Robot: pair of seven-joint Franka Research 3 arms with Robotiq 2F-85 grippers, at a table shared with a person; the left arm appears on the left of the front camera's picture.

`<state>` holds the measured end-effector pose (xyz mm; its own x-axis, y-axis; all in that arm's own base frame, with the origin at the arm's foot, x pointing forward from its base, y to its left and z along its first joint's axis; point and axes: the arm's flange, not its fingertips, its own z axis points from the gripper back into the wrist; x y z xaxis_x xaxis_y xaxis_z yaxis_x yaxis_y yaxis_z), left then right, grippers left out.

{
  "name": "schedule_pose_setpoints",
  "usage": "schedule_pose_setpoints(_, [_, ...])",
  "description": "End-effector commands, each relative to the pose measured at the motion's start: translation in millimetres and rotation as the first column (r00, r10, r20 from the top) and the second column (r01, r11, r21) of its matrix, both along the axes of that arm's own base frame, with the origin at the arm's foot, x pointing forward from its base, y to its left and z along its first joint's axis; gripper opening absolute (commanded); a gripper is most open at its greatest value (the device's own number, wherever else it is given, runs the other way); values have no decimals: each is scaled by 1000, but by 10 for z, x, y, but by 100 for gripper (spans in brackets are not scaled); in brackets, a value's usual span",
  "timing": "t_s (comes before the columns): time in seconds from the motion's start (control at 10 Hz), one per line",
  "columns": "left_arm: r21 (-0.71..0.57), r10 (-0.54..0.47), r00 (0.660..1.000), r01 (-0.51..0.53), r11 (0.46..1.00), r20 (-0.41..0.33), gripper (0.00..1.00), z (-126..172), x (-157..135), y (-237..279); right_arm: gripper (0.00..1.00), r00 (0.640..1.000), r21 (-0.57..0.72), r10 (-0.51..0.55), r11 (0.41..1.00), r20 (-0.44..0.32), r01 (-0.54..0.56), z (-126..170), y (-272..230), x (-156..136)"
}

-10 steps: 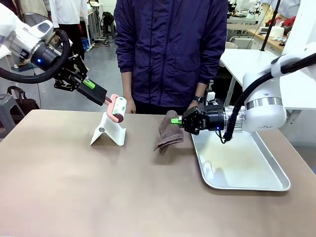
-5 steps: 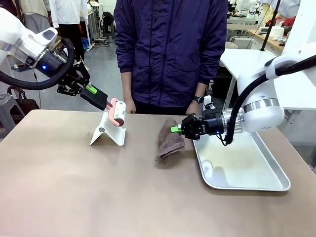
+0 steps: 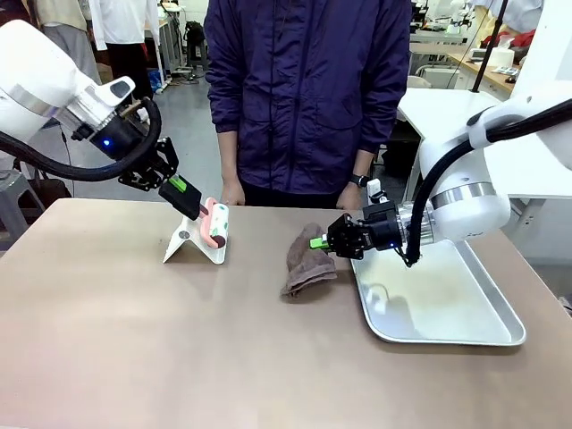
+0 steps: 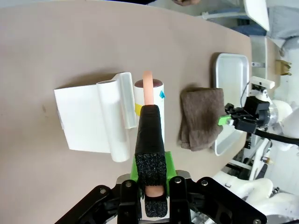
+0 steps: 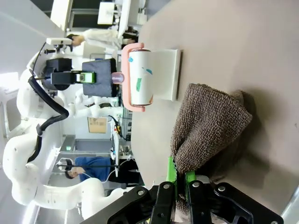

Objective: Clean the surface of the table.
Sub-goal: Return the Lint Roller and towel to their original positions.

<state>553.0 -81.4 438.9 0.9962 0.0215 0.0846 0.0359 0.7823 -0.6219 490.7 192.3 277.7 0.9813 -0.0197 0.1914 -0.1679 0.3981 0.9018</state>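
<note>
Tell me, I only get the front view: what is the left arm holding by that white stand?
Observer: A lint roller; the left wrist view shows its pink handle clamped between the left jaws.
Operator: And the right arm?
Observer: The right wrist view shows its jaws shut on an edge of the brown cloth.
Operator: Does the cloth touch the tray?
Observer: From the left wrist view, it lies right beside the tray; whether they touch, I cannot tell.
</note>
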Motion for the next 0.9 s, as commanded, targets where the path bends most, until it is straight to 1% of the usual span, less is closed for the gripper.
schedule_pose_setpoints(0.0, [46, 22, 999, -21, 999, -33, 22, -26, 36, -62, 7, 1000, -17, -2, 1000, -16, 2, 15, 75, 83])
schedule_pose_setpoints(0.4, [93, -9, 996, 17, 996, -94, 22, -159, 144, -110, 7, 1000, -15, -12, 1000, -24, 12, -28, 94, 114])
schedule_pose_setpoints(0.8, [96, -12, 995, 22, 995, -96, 22, -213, 149, -141, 7, 1000, -7, -18, 1000, -24, 18, -43, 94, 125])
